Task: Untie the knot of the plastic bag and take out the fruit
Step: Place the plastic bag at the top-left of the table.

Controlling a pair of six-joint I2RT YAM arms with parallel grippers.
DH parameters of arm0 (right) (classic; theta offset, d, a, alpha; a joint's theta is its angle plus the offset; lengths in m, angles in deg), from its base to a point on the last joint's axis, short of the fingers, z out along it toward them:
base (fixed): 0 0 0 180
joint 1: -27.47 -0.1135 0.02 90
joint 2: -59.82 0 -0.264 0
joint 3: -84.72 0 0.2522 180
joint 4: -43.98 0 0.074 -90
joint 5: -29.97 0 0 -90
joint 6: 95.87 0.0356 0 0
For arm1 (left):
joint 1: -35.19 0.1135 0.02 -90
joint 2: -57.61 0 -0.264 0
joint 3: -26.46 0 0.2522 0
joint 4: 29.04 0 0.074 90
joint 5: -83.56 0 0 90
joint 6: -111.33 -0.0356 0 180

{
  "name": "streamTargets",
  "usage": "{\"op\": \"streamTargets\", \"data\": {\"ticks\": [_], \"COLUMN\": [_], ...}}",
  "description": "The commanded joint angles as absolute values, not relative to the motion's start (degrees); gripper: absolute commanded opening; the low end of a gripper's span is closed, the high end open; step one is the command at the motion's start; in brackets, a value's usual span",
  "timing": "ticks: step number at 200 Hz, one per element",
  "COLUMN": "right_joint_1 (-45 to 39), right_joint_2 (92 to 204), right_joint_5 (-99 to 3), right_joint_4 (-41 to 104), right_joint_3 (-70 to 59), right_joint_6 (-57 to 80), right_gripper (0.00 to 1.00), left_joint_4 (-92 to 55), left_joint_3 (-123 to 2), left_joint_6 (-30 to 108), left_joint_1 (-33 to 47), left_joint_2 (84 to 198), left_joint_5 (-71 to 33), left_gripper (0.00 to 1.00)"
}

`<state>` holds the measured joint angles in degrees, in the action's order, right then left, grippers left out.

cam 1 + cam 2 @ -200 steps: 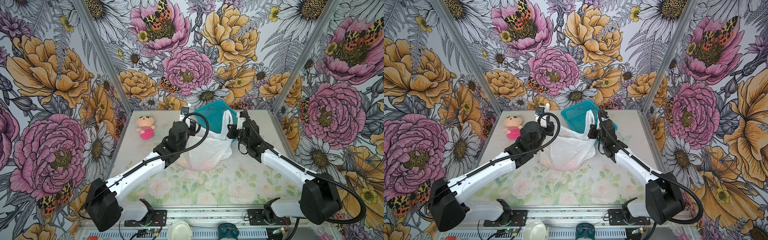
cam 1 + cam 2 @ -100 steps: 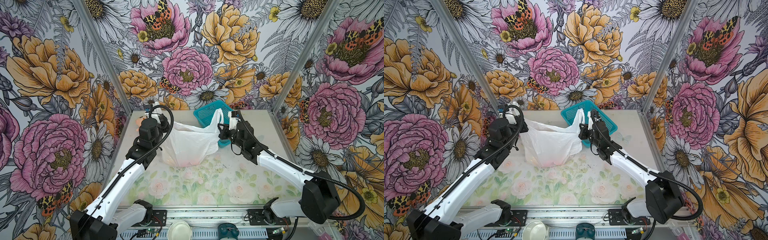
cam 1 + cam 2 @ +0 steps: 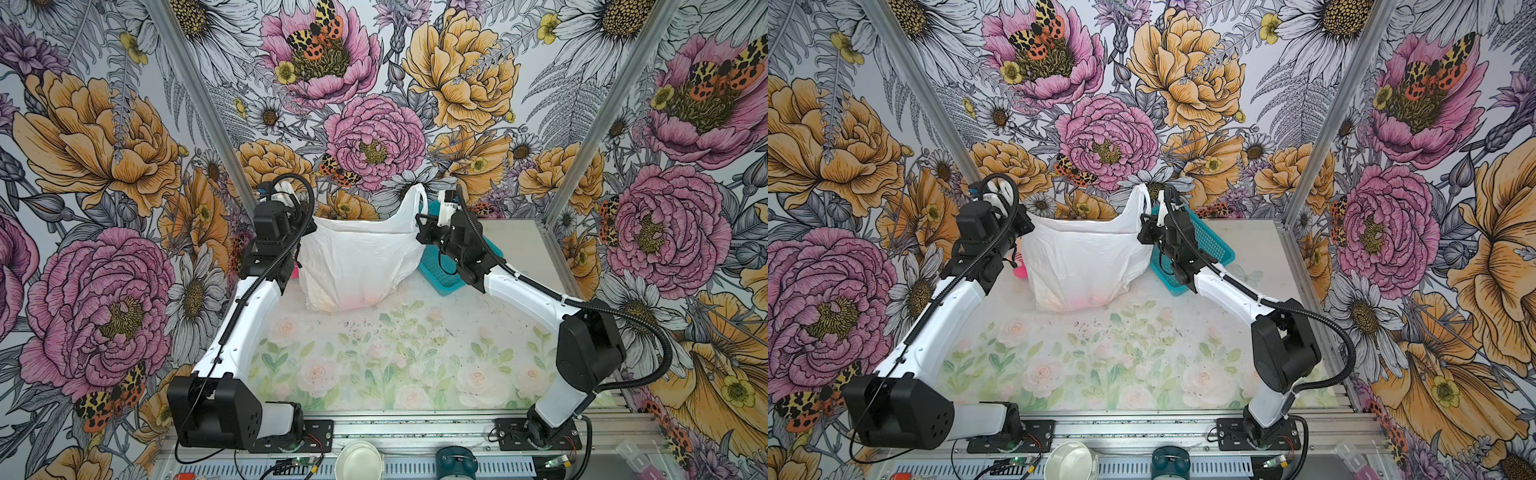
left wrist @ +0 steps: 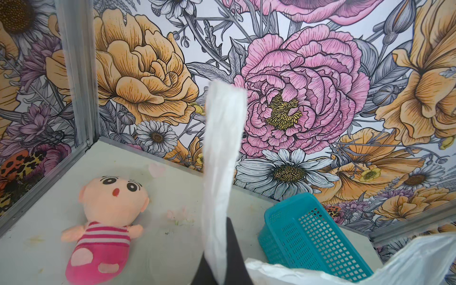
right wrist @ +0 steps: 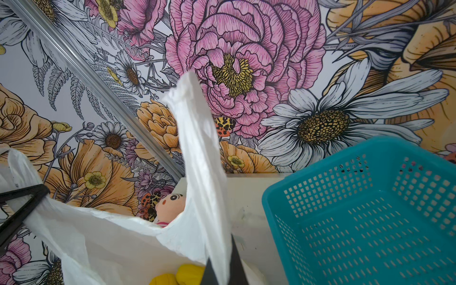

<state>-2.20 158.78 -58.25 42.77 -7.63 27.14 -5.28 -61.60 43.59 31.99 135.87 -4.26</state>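
Both hands are pinching the plastic bag (image 3: 353, 262) by its handles. My left hand (image 3: 306, 226) is clamping one handle strap (image 4: 223, 172) and my right hand (image 3: 420, 224) is clamping the other, holding the mouth wide between them. Yellow fruit (image 5: 190, 272) is lying inside, beneath the right hand. The bag is standing on the table (image 3: 374, 365), just beside the teal basket (image 3: 442, 276), and a plush doll (image 4: 106, 222) is lying near the left hand.

Bright, even, diffuse light; only faint soft shadow beneath the plastic bag (image 3: 353, 266). No glare. Top views sharp; wall posts (image 3: 199, 108) flanking the bag splay outward. Wrist views: handle strip (image 4: 223, 172) soft, wallpaper (image 4: 296, 98) behind bag crisp.
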Motion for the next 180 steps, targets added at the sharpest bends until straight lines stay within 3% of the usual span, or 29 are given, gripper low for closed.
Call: {"op": "streamTargets", "data": {"ticks": [1,79,169,180], "right_joint_1": [-2.1,-2.7,-6.8,-7.3], "right_joint_2": [161.0,168.0,157.8,156.8], "right_joint_5": [-59.9,-58.7,-61.7,-62.4], "right_joint_4": [43.2,41.9,64.3,65.4], "right_joint_3": [-14.1,-25.1,7.4,9.5], "right_joint_6": [25.4,23.0,26.4,26.7], "right_gripper": [0.00,0.00,0.00,0.05], "left_joint_4": [-8.9,-8.4,-14.0,-13.6], "left_joint_3": [-66.2,-72.7,-40.1,-37.9], "left_joint_6": [45.6,45.9,46.9,46.4], "left_joint_1": [34.2,37.1,29.6,27.9], "left_joint_2": [137.8,141.2,122.6,119.9], "left_joint_5": [-7.4,-9.8,-5.5,-4.1], "left_gripper": [0.00,0.00,0.00,0.00]}}
